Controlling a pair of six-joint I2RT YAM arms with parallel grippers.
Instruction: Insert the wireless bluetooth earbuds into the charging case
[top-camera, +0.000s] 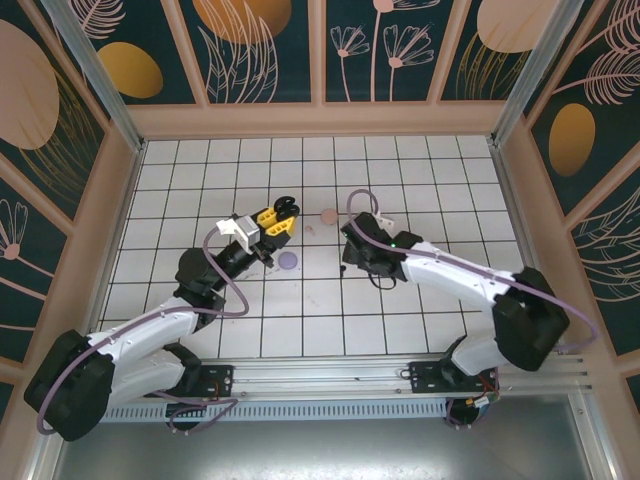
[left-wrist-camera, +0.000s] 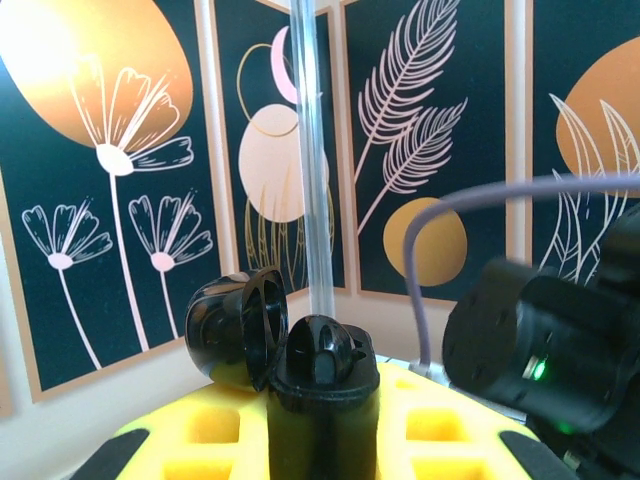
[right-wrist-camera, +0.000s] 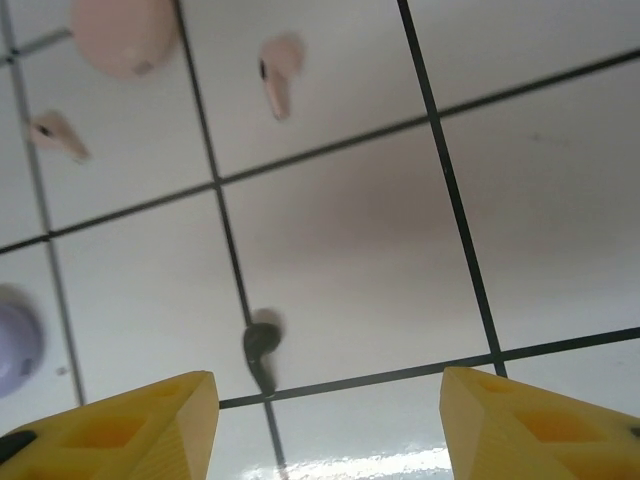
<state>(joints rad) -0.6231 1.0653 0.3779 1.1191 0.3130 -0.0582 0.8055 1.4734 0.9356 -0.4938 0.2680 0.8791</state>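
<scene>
Left pincer (left-wrist-camera: 322, 435) grasping open black charging case (left-wrist-camera: 322, 375), right pincer (right-wrist-camera: 330, 405) released over black earbud (right-wrist-camera: 262, 350): one earbud apparently already inserted.

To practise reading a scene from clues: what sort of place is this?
Probably a staged robot test cell, not a real room: a white gridded tabletop, flower-printed wall panels boxing it in, and a left arm and right arm bolted to a metal rail.

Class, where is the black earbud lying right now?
In the right wrist view, the black earbud lies on a white tile by a grid-line crossing, ahead of the open right gripper, left of centre.
</scene>
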